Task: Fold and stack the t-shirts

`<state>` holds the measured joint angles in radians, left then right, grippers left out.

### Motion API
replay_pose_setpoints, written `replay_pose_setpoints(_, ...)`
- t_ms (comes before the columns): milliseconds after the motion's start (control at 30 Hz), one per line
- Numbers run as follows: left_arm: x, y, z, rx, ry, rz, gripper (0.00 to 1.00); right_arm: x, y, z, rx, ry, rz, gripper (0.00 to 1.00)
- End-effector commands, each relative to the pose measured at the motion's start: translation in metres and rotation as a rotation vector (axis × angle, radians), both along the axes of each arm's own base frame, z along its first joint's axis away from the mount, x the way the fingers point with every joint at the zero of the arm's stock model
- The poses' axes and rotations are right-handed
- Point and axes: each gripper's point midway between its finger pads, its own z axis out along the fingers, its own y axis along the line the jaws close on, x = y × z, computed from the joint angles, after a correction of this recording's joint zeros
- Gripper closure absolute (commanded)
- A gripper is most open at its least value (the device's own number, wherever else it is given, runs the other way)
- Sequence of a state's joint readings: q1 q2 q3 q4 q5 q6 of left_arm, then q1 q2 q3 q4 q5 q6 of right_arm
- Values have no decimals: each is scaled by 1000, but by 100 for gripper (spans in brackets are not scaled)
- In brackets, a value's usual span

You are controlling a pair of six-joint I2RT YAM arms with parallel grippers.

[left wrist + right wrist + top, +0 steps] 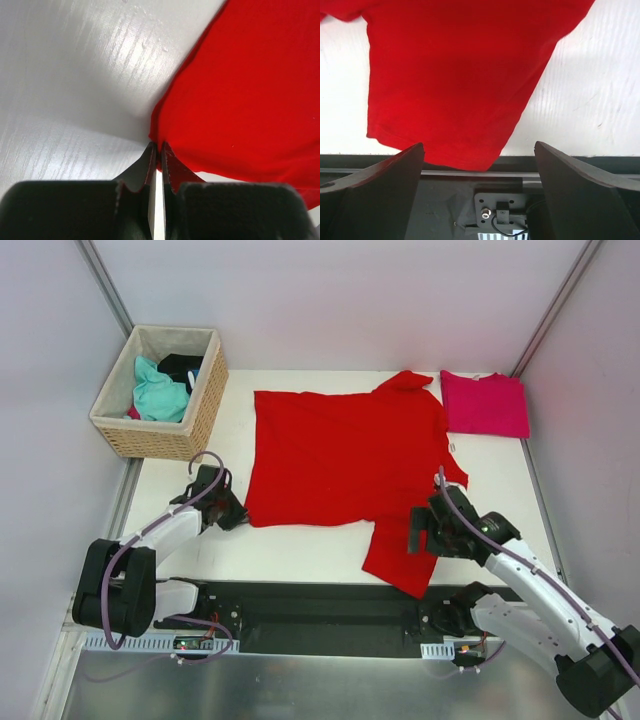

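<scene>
A large red t-shirt (340, 455) lies spread flat across the middle of the white table, one sleeve (400, 555) reaching over the near edge. My left gripper (240, 517) is at its near-left corner. In the left wrist view that gripper (156, 148) is shut on the corner of the red t-shirt (250, 100), cloth pinched between the tips. My right gripper (418, 533) hovers over the sleeve. Seen from the right wrist, this gripper (479, 152) stands wide open above the red sleeve's hem (460, 75), holding nothing. A magenta t-shirt (485, 403) lies folded at the back right.
A woven wicker basket (205, 400) at the back left holds teal cloth (158, 392) and dark cloth. A black rail (320, 605) runs along the table's near edge between the arm bases. Grey walls close in the sides and back.
</scene>
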<state>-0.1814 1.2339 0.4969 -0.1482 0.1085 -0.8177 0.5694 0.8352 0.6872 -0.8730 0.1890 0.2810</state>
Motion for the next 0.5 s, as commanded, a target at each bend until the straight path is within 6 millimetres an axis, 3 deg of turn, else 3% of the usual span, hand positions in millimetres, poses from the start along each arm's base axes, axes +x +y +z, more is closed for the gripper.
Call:
replay_pose_setpoints(0,4,0,4,1,4,-21,100,-19,8,-7,100,42,-49,4)
replay_pose_setpoints(300,6,-1,5,-8,5,-17,100,-71,21,-48,235,263,-117,3)
replay_pose_setpoints(467,7,-1,5,-12,7,-17,100,-88,27,-53,281,333,-119,1)
